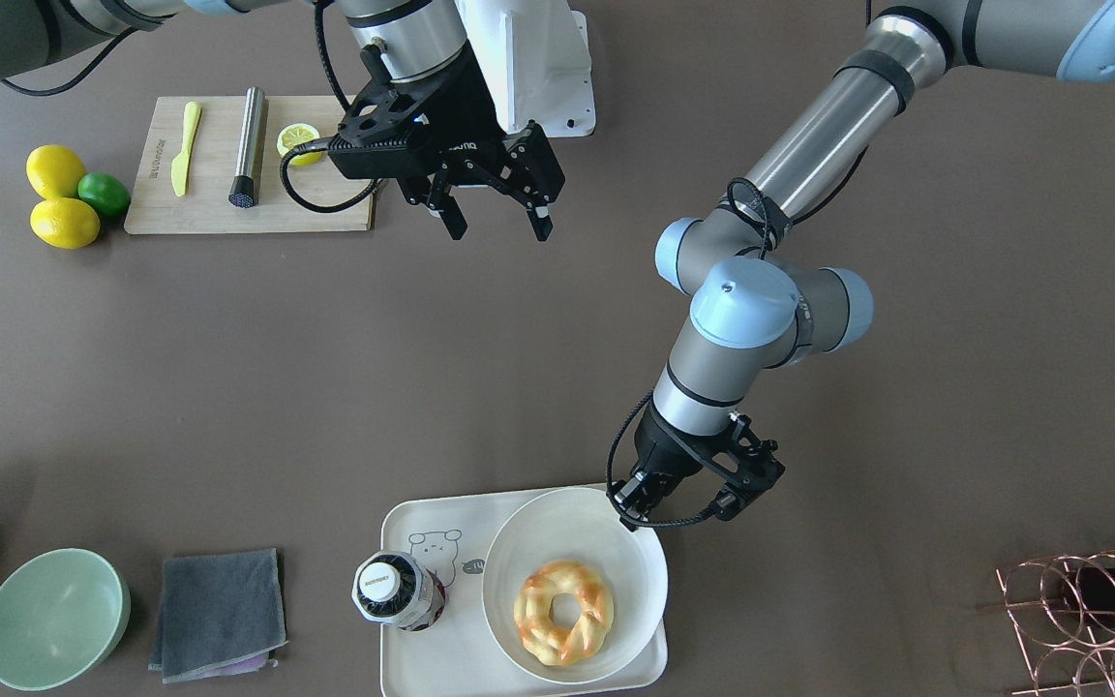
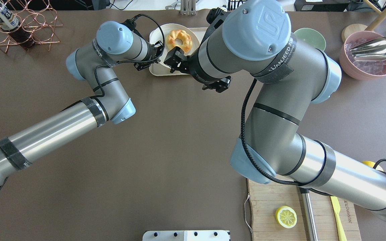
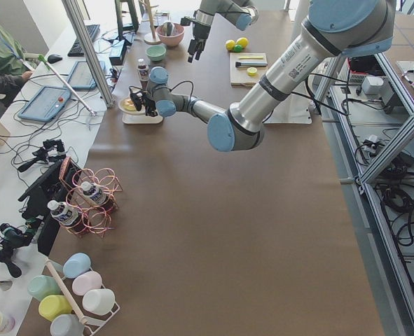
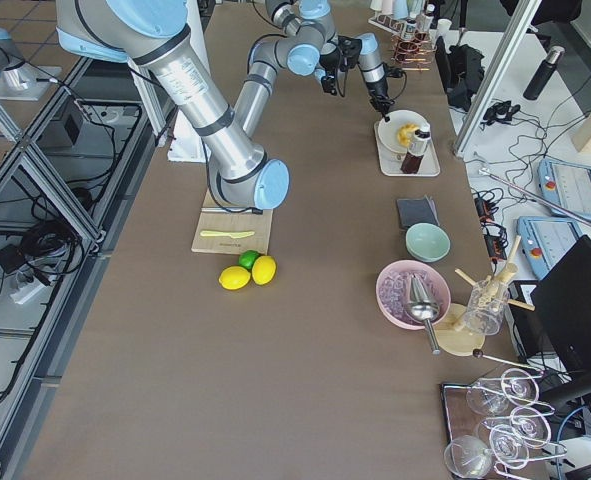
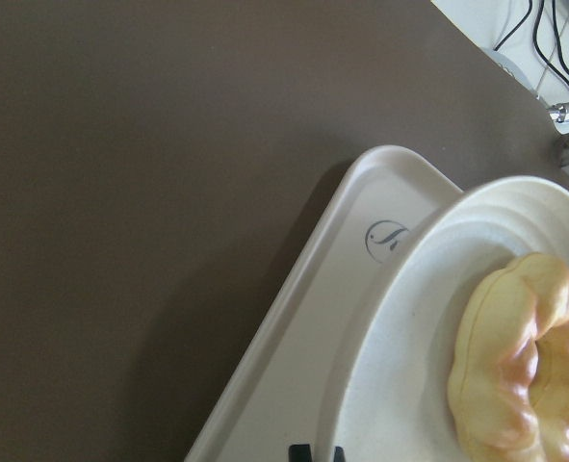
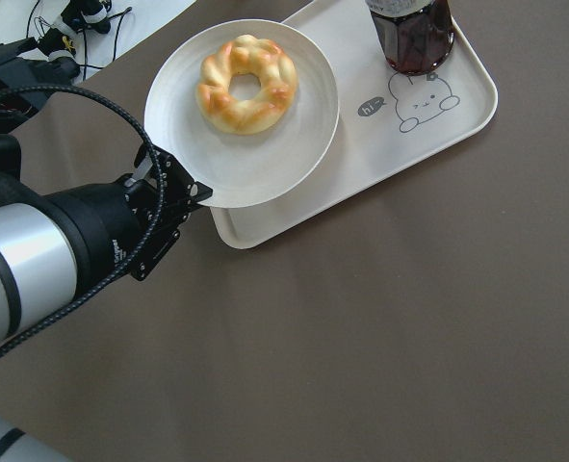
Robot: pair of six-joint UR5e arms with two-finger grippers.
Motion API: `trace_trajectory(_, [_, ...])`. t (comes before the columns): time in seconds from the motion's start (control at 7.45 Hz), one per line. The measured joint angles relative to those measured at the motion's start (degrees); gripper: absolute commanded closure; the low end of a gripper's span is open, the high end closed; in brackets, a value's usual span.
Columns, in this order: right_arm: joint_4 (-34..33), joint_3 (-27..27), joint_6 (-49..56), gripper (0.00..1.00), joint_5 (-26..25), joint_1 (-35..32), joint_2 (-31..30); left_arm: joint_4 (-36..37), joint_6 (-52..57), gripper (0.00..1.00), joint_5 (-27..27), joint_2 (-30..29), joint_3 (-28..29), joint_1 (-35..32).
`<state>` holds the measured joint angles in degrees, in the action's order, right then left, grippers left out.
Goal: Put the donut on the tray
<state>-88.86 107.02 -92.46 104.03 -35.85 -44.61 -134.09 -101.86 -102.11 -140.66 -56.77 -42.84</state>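
Observation:
The donut (image 1: 533, 620), golden and braided, lies on a round white plate (image 1: 567, 523). The plate is held just above the cream tray (image 1: 422, 649) and overhangs its edge. The donut (image 6: 265, 106), plate (image 6: 255, 164) and tray (image 6: 361, 164) also show in the right wrist view. My left gripper (image 1: 627, 513) is at the plate's rim and looks shut on it; in the left wrist view its fingertips (image 5: 301, 452) stand close together at the rim. My right gripper (image 1: 499, 230) is open and empty, high above the table near the cutting board.
A dark bottle (image 1: 393, 590) stands on the tray by the bear drawing. A green bowl (image 1: 54, 618) and a grey cloth (image 1: 219, 612) lie beside the tray. A cutting board (image 1: 219, 208) holds a lemon half (image 1: 298, 140). A copper wire rack (image 1: 1090, 620) stands at the far side.

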Motion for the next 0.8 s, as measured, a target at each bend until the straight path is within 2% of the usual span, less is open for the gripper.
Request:
trace_trajectory(0.13, [0.00,0.07,0.00,0.00,0.01,0.00,-0.08,-0.07,0.00,0.66,1.34,-0.08,0.04,0.96])
trace_trajectory(0.27, [-0.05,0.24,0.00,0.00,0.03,0.00,-0.21,-0.10,0.16,0.03,1.95,-0.06,0.06,1.39])
trace_trajectory(0.8, [-0.39,0.39,0.00,0.00,-0.03,0.06,-0.39,0.00,4.07,0.02,5.83,1.14,-1.39,0.63])
